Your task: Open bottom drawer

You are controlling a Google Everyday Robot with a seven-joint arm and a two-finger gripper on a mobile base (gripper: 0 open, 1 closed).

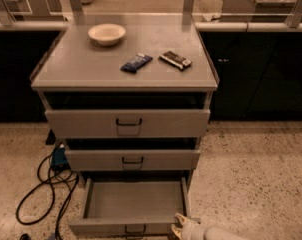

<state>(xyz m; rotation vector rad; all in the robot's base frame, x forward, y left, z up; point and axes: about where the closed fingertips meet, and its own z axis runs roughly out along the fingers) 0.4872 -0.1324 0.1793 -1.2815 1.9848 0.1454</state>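
Note:
The bottom drawer of the grey cabinet stands pulled out, showing its plain grey empty tray. Its flat front runs along the lower edge of the view, with the small dark wire handle fully in view. My gripper is at the drawer's front right corner, at the very bottom of the view, with the white arm trailing off to the right. Its light fingertips touch or sit just beside the corner of the drawer front.
The middle drawer and the top drawer are shut. On the cabinet top lie a white bowl, a blue packet and a dark packet. Black cables lie on the speckled floor at left. Dark counters stand behind.

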